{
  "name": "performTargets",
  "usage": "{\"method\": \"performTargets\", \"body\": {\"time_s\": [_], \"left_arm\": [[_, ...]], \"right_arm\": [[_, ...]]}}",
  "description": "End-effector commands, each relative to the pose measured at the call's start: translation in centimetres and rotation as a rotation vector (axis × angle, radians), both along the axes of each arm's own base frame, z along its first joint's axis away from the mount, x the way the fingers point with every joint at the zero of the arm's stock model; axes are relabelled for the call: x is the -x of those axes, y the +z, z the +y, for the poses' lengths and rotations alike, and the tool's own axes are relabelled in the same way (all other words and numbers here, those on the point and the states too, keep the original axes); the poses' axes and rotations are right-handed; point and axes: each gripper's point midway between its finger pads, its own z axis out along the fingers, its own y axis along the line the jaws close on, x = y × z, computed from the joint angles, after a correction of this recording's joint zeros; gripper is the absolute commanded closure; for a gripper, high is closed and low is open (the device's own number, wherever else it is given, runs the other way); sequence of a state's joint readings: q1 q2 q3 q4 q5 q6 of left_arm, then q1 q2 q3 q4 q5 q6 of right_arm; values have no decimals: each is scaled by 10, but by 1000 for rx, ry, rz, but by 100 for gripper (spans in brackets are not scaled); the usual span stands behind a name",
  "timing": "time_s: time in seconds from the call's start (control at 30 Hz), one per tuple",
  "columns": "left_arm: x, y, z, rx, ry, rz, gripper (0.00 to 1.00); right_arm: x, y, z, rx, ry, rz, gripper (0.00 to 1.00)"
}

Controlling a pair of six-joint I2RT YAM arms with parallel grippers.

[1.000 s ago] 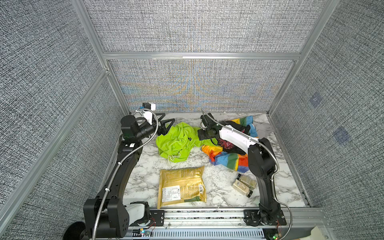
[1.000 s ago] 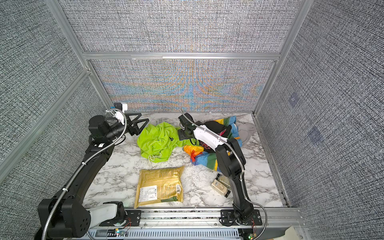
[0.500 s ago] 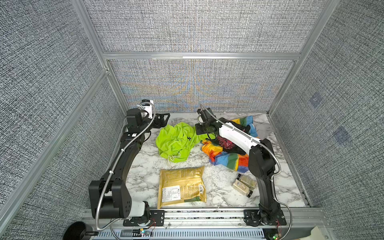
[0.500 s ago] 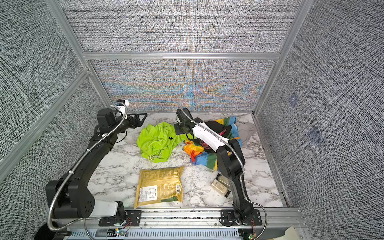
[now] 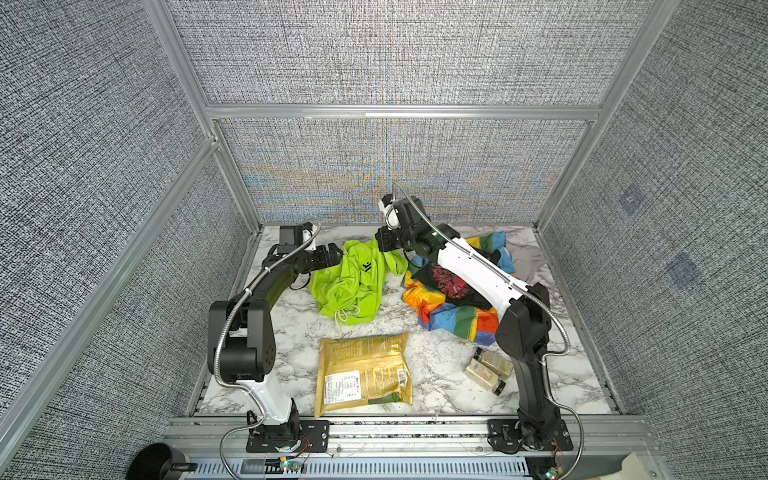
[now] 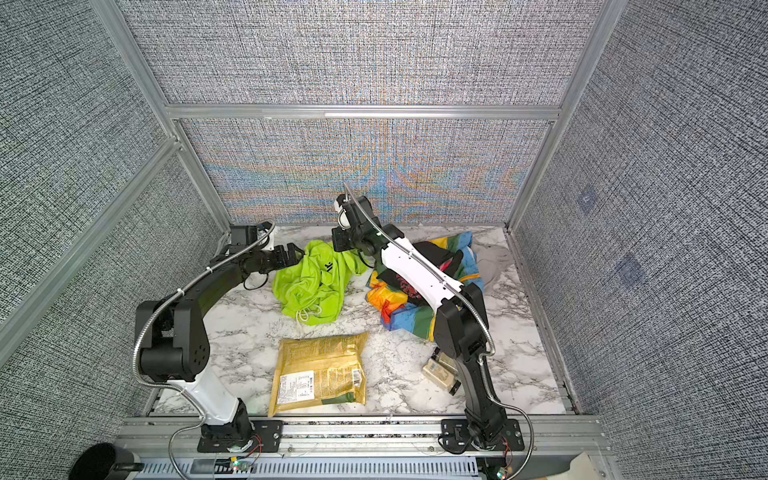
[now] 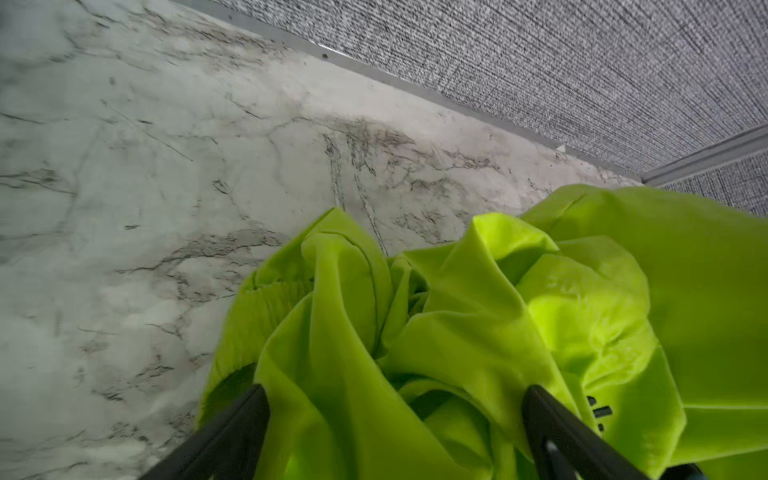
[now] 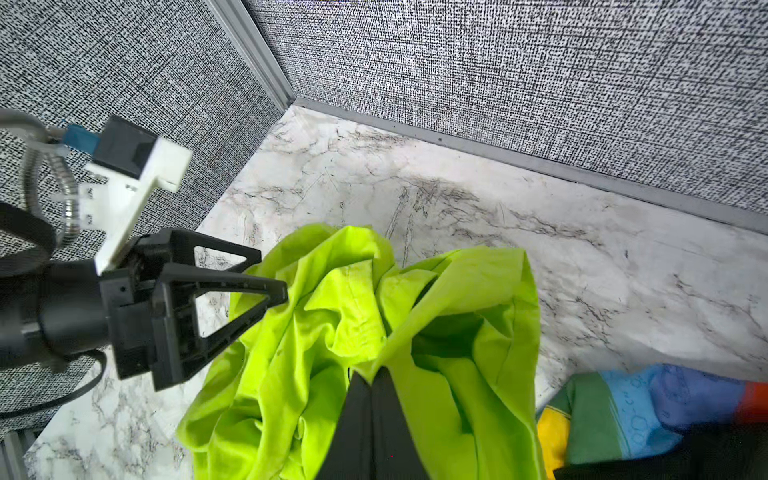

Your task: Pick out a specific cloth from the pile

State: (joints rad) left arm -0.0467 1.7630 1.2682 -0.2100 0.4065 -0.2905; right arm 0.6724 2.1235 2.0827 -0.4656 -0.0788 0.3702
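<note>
Cloth separation — two-arm hold

Right gripper [image 8: 372, 386] pinches the lime cloth [image 5: 353, 282] near the surface's back edge, apparently lifting it off the pile [image 5: 453, 303]; left gripper [image 7: 395, 415] gapes — ungripped.

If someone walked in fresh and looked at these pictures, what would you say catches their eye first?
The bright lime-green shiny garment with white drawstring cords, crumpled on the marble table between both arms, stands out most; the right claw is shut on a fold of it and the open left claw is at its edge. Beside it to the right lies the rainbow colour-block cloth, and nearer the front a flat golden foil pouch.
</note>
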Motion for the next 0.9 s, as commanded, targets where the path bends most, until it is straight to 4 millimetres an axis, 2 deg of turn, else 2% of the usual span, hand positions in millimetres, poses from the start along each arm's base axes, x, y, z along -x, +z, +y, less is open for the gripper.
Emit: {"method": "performTargets", "body": {"time_s": [0.0,0.07,0.1,0.2,0.27,0.37,0.43,0.57,0.77,0.87], "left_arm": [[4,-3,-23,46,-96,22,15],[4,-3,-33,94,-125,23,42],[4,-2,-35,110,-130,19,49],[4,6,-37,120,-136,-4,65],[5,14,-36,114,-139,-30,78],[4,31,-27,109,-113,-83,94],[6,50,-20,126,-102,-148,95],[17,103,-15,193,-139,-337,96],[30,137,-3,185,-123,-478,97],[35,148,-3,204,-129,-535,96]], "right_arm": [[-2,14,9,-41,12,-30,100],[-1,23,13,-52,19,-45,100],[0,27,15,-58,24,-52,100],[5,40,26,-86,61,-73,100],[9,48,36,-120,93,-86,100],[17,60,52,-184,152,-89,100],[21,71,62,-247,185,-96,100],[27,95,77,-372,229,-124,100],[37,134,99,-526,309,-161,100],[44,142,110,-582,353,-162,100]]}}
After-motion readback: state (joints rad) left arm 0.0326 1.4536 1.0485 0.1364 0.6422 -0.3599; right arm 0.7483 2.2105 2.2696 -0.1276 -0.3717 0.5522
